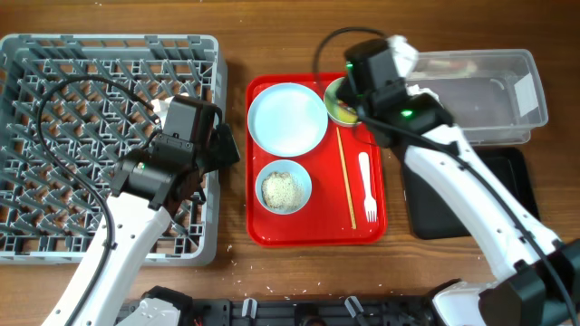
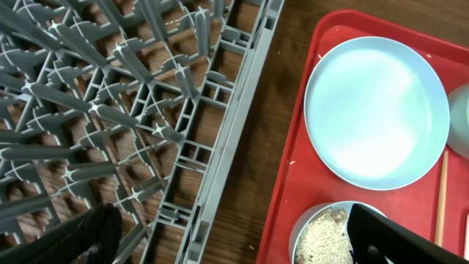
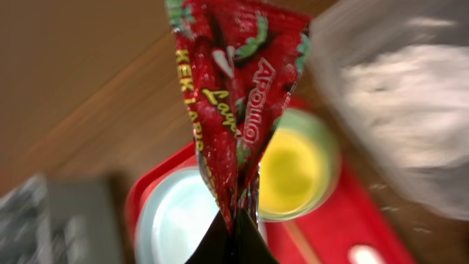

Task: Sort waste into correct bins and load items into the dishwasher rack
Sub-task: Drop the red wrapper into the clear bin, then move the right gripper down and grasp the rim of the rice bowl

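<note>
A brown wooden worktop [image 1: 272, 36] fills the view from edge to edge, its grain running side to side in long streaks. The light falls evenly from above, soft, leaving only faint shadows on the wood.

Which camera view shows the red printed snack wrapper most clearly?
The right wrist view: the red printed snack wrapper is large and central, pinched at its lower end by the shut right gripper, with its lettering readable. In the overhead view the right arm covers it. The left wrist view does not include it.
</note>
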You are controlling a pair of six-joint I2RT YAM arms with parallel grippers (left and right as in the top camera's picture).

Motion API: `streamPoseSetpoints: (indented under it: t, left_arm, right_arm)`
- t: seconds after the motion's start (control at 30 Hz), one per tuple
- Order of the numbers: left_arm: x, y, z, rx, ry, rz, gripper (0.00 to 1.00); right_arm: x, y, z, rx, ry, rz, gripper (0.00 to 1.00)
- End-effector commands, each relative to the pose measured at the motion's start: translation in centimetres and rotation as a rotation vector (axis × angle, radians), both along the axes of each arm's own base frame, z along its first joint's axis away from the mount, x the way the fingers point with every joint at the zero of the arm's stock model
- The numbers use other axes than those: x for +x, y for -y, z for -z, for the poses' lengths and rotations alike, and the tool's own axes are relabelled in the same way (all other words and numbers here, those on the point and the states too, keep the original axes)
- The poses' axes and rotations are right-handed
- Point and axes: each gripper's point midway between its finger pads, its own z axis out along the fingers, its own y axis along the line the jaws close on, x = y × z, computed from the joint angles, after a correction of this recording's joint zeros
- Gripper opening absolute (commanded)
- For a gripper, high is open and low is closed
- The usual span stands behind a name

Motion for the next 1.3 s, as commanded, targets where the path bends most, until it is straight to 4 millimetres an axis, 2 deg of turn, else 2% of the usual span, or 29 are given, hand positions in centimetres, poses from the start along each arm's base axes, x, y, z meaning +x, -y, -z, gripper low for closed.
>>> streamPoseSetpoints:
  t: [0.0,0.1,0.13,0.17,0.23,0.27,0.37,0.4,0.43,0.5,0.6,0.63,0.67,0.7,0.77,0.83,0.93,0.97,1.1,1.2,1.27]
  left_arm:
    - [0.0,-0.2,-0.3,-0.004,0.012,-0.008,1.00]
    - [0.0,-0.2,-0.3,-0.004,0.012,-0.008,1.00]
    - [0.0,-0.2,-0.3,-0.004,0.012,-0.008,1.00]
    - [0.0,-0.2,-0.3,-0.004,0.012,-0.008,1.00]
    - [0.0,-0.2,-0.3,-0.004,0.012,-0.008,1.00]
    - [0.0,-0.2,-0.3,-0.004,0.012,-0.008,1.00]
    - [0.0,-0.2,-0.3,-0.004,0.012,-0.008,1.00]
    - [0.0,-0.2,-0.3,-0.004,0.012,-0.008,1.00]
    - [0.0,-0.2,-0.3,-0.004,0.012,-0.008,1.00]
    - [0.0,-0.2,-0.3,-0.004,0.012,-0.008,1.00]
    - [0.0,-0.2,-0.3,-0.004,0.012,-0.008,1.00]
    - [0.0,-0.2,-0.3,-0.004,0.012,-0.008,1.00]
    - [0.0,-0.2,-0.3,-0.004,0.012,-0.008,1.00]
    - [0.0,-0.2,-0.3,-0.004,0.012,-0.008,1.00]
    - [0.0,-0.2,-0.3,-0.004,0.012,-0.008,1.00]
    - [0.0,-0.2,-0.3,-0.004,0.012,-0.008,1.00]
    - [0.0,-0.2,-0.3,-0.004,0.012,-0.008,1.00]
    - [0.0,-0.2,-0.3,-0.004,0.012,-0.008,1.00]
    - [0.0,-0.2,-0.3,-0.004,0.012,-0.008,1.00]
    - [0.0,-0.2,-0.3,-0.004,0.012,-0.008,1.00]
    - [0.0,-0.2,-0.3,-0.004,0.012,-0.008,1.00]
  right_arm:
    - [-0.5,7.4,1.1,-0.049,-0.017,0.361,0.04]
    - [0.0,12.0,1.9,-0.047,-0.042,0.472,0.04]
    - [0.0,12.9,2.1,-0.049,-0.048,0.492,0.12]
    - [0.0,13.1,2.2,-0.050,-0.049,0.499,0.20]
    - [0.2,13.5,2.1,-0.061,-0.046,0.493,0.50]
    - [0.2,13.5,2.0,-0.061,-0.042,0.493,0.58]
    - [0.2,13.3,2.1,-0.074,-0.052,0.467,0.65]
    - [0.3,12.5,2.3,-0.062,-0.074,0.406,0.64]
    - [0.3,11.7,2.4,-0.042,-0.090,0.352,0.59]
    - [-0.1,8.4,1.9,-0.002,-0.118,0.154,0.53]
    - [-1.9,3.0,-0.7,0.003,-0.078,-0.087,0.53]
    - [-2.9,1.2,-1.3,-0.001,-0.070,-0.155,0.53]
    - [-4.4,-0.4,-1.2,0.000,-0.099,-0.212,0.54]
    - [-5.4,-1.6,-0.6,0.012,-0.138,-0.257,0.54]
    - [-9.3,-4.0,2.1,0.033,-0.310,-0.369,0.56]
    - [-11.2,-4.2,3.4,0.019,-0.401,-0.380,0.58]
    - [-13.1,-4.4,4.2,0.015,-0.484,-0.411,0.62]
    - [-13.6,-4.3,4.4,0.012,-0.506,-0.414,0.70]
    - [-14.9,-3.5,6.5,-0.063,-0.566,-0.499,0.82]
    - [-16.0,-3.2,8.1,-0.068,-0.615,-0.522,0.80]
    - [-16.6,-4.6,7.9,0.012,-0.624,-0.565,0.76]
